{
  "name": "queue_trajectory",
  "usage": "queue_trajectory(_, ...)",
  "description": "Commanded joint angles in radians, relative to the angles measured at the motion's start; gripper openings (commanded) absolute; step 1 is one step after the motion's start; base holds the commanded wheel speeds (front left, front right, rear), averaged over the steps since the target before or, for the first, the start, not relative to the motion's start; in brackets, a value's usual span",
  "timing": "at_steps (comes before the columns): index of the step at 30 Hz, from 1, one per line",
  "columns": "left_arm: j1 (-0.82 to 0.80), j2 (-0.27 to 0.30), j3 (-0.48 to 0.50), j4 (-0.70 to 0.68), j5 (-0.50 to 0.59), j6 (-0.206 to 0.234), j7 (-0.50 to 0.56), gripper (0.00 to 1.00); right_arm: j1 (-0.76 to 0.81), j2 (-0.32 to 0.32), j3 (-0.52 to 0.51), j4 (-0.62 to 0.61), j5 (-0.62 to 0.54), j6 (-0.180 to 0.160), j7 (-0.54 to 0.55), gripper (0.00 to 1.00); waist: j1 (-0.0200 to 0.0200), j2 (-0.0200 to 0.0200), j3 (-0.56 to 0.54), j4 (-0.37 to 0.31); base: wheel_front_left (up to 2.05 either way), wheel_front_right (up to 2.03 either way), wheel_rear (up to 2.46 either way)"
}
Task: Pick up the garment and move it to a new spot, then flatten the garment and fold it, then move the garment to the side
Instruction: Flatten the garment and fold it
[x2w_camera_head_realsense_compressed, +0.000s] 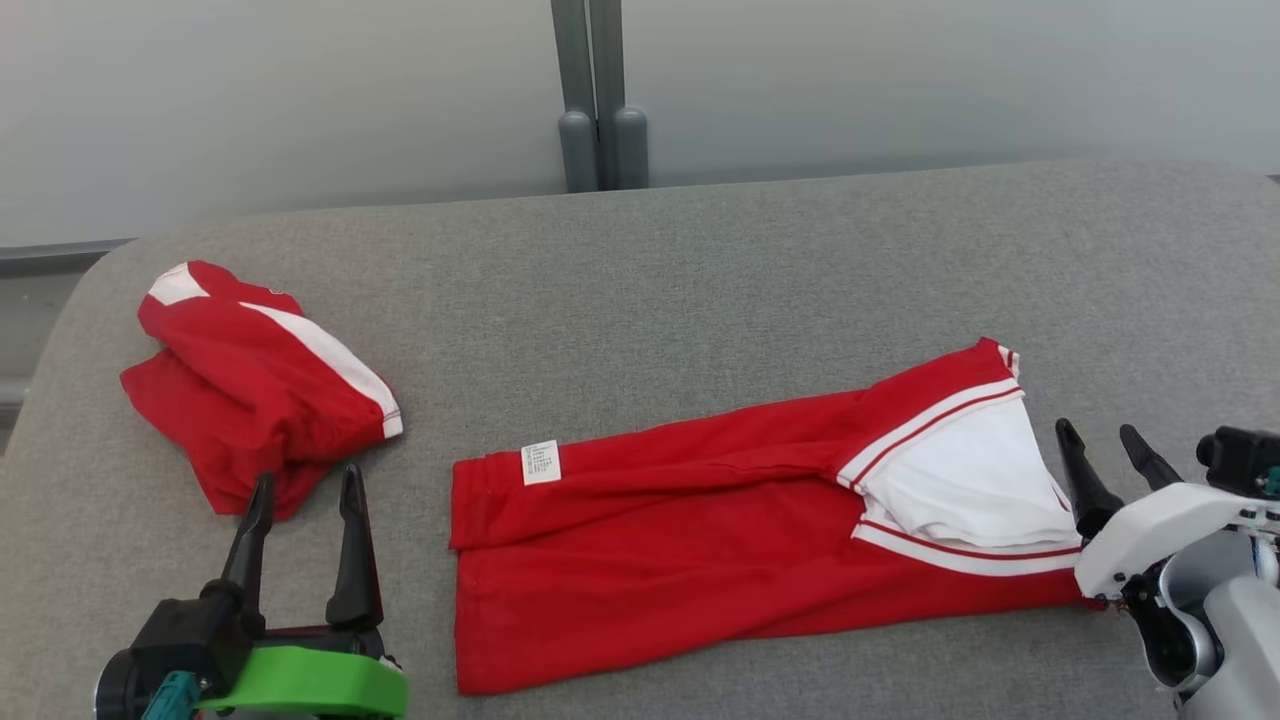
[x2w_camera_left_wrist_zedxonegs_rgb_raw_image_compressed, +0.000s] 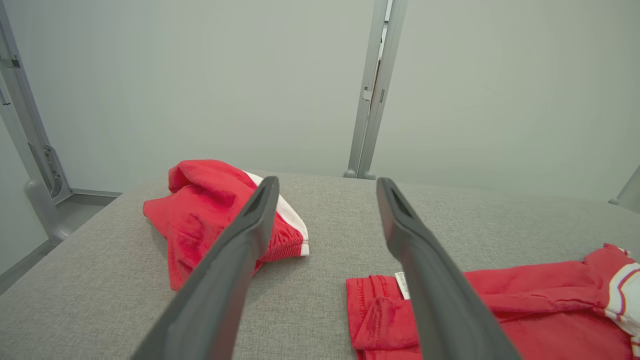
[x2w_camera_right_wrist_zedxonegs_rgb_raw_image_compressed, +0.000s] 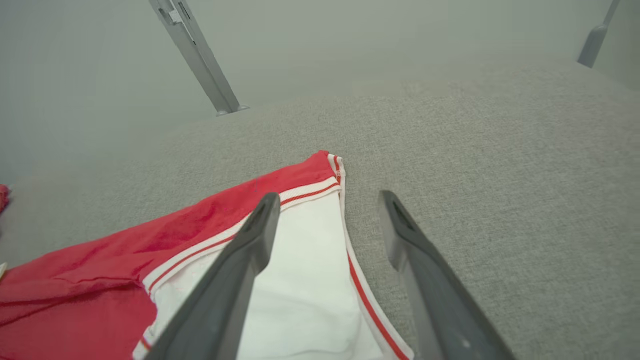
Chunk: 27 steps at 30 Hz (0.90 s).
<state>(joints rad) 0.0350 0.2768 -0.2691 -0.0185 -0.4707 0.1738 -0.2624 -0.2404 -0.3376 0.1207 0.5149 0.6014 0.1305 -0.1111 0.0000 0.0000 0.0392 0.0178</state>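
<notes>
The garment (x2w_camera_head_realsense_compressed: 700, 520) is red with a white striped end and lies stretched out flat on the grey table (x2w_camera_head_realsense_compressed: 700, 280), a white label near its left edge. It also shows as the red garment (x2w_camera_left_wrist_zedxonegs_rgb_raw_image_compressed: 525, 305) in the left wrist view and as its white end (x2w_camera_right_wrist_zedxonegs_rgb_raw_image_compressed: 300, 280) in the right wrist view. My left gripper (x2w_camera_head_realsense_compressed: 305, 500) stands open at the lower left, between the two red pieces, with nothing between its fingers. At the garment's right end my right gripper (x2w_camera_head_realsense_compressed: 1100, 445) is open beside the white part, holding nothing.
A second red and white garment (x2w_camera_head_realsense_compressed: 250, 380) lies bunched at the table's left, just beyond my left fingertips, and shows bunched (x2w_camera_left_wrist_zedxonegs_rgb_raw_image_compressed: 210, 215) in the left wrist view. A grey post (x2w_camera_head_realsense_compressed: 598, 100) rises behind the table's far edge. Bare grey cloth stretches across the far half.
</notes>
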Motion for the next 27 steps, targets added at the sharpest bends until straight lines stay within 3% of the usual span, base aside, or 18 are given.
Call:
queue_trajectory(1, -0.020, -0.008, 0.001, 0.009, 0.019, -0.012, -0.003, 1.00, -0.030, -0.010, 0.014, 0.032, 0.010, 0.001, 0.032, 1.00, 0.0000, 0.0000, 0.009, 0.016, 0.00, 0.00, 0.00)
queue_trajectory(14, -0.063, -0.053, 0.000, 0.083, 0.039, -0.073, -0.003, 1.00, -0.222, -0.052, 0.058, 0.339, 0.141, 0.001, 0.344, 1.00, 0.0000, 0.0000, 0.051, 0.108, 0.00, 0.00, 0.00)
queue_trajectory(23, -0.070, -0.071, 0.001, 0.107, 0.047, -0.090, -0.003, 1.00, -0.207, -0.021, 0.094, 0.380, 0.234, 0.001, 0.446, 1.00, 0.0000, 0.0000, 0.061, 0.139, 0.00, 0.00, 0.00)
queue_trajectory(25, -0.071, -0.073, 0.001, 0.113, 0.048, -0.094, -0.003, 1.00, -0.195, -0.021, 0.108, 0.361, 0.250, 0.002, 0.432, 0.41, 0.0000, 0.0000, 0.058, 0.143, 0.00, 0.00, 0.00)
queue_trajectory(26, -0.072, -0.074, 0.002, 0.116, 0.049, -0.095, -0.003, 1.00, -0.193, -0.024, 0.111, 0.352, 0.259, 0.002, 0.415, 0.00, 0.0000, 0.0000, 0.056, 0.143, 0.00, 0.00, 0.00)
queue_trajectory(27, -0.073, -0.075, 0.003, 0.117, 0.049, -0.095, -0.003, 1.00, -0.195, -0.028, 0.113, 0.345, 0.264, 0.002, 0.398, 0.00, 0.0000, 0.0000, 0.055, 0.144, 0.00, 0.00, 0.00)
